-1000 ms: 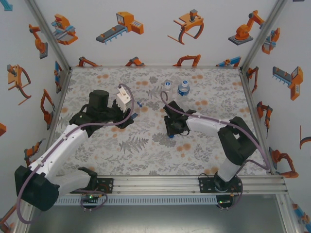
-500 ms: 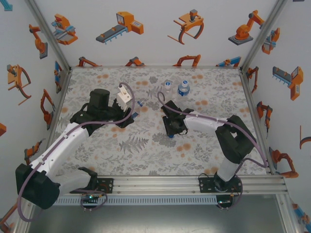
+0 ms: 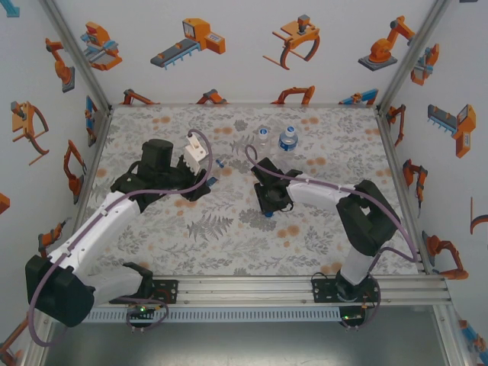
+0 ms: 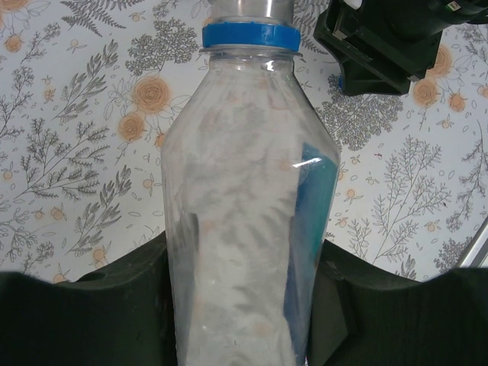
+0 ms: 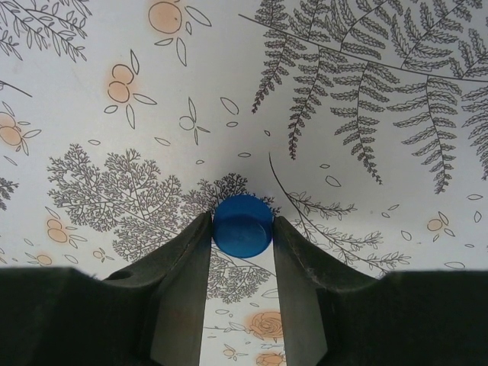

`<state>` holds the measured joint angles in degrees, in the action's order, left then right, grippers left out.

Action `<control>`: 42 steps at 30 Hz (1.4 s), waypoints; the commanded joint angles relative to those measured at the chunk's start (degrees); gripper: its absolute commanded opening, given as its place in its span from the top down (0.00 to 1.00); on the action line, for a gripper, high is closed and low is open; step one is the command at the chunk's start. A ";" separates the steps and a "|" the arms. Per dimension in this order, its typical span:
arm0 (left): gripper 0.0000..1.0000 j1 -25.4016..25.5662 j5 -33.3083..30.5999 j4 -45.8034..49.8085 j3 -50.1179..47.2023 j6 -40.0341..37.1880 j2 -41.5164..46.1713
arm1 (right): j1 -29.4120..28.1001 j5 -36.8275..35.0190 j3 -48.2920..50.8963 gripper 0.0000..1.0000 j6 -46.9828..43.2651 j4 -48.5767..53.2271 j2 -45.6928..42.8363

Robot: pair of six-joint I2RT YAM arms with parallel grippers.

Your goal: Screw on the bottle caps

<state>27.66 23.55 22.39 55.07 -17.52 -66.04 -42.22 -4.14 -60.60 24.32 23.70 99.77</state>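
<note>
A clear bottle (image 4: 244,191) with a blue neck ring (image 4: 250,35) and an open mouth is held in my left gripper (image 4: 244,305), which is shut on its body. In the top view that bottle (image 3: 216,169) sticks out of the left gripper (image 3: 204,183) left of centre. A blue cap (image 5: 242,229) sits between the fingertips of my right gripper (image 5: 242,221), which is still part open around it just above the mat. From above, the right gripper (image 3: 270,209) points down at mid-table with the cap (image 3: 268,214) at its tip.
Two more bottles (image 3: 262,135) (image 3: 287,139) stand upright at the back of the flower-printed mat (image 3: 229,236). The right gripper's black body (image 4: 381,46) shows just past the held bottle's mouth. White walls enclose the table on three sides.
The right arm's elbow has shifted slightly left. Both grippers keep their places, and the left one keeps its hold.
</note>
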 commanded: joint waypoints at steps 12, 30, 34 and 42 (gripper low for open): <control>0.89 -0.33 0.11 1.21 1.92 0.59 -0.26 | -0.44 -0.76 -1.71 0.63 -0.45 2.44 0.71; 0.92 -0.26 1.19 1.25 1.80 -0.22 -0.22 | -0.50 0.41 3.97 0.75 -4.23 -5.99 -10.70; 0.94 0.10 2.26 1.00 1.22 -1.43 0.77 | -0.41 4.97 8.75 0.76 -10.68 -13.85 -19.41; 0.98 2.90 3.76 -0.33 -0.86 -6.17 4.92 | -0.41 21.83 15.32 0.82 -34.03 -23.54 -37.08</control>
<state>29.36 25.19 22.92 54.72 -20.32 -63.53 -42.22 8.93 -45.95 2.57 5.54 66.67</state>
